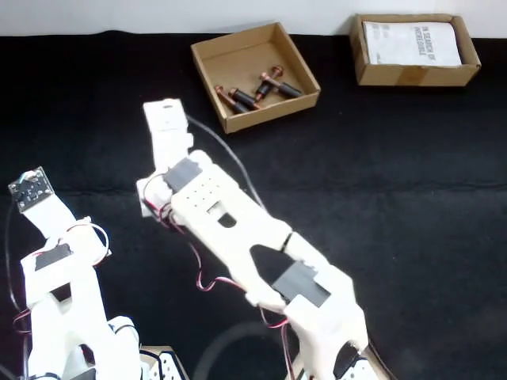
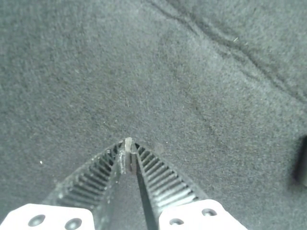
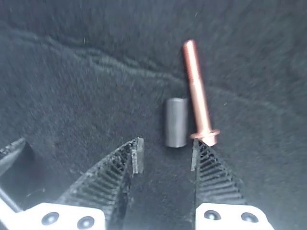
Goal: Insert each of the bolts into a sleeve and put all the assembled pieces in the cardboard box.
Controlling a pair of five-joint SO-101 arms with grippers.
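Observation:
A copper bolt [image 3: 197, 91] and a short dark sleeve [image 3: 176, 122] lie side by side on the black cloth in the right wrist view. My right gripper [image 3: 165, 155] stands open just short of them. The bolt's flanged head is close to one fingertip [image 3: 197, 153], and the sleeve lies in line with the gap. My left gripper [image 2: 128, 149] is shut with nothing in it, low over bare cloth. In the high view the cardboard box [image 1: 301, 59] at the back holds assembled pieces [image 1: 279, 85]. The long arm [image 1: 238, 229] stretches toward the box, and the other arm [image 1: 59, 269] stays at the front left.
A second cardboard box [image 1: 467, 43] with a printed paper [image 1: 412, 43] in it stands at the back right. Black cloth [image 1: 412, 206] covers the table. A dark shape [image 2: 302, 165] sits at the edge of the left wrist view.

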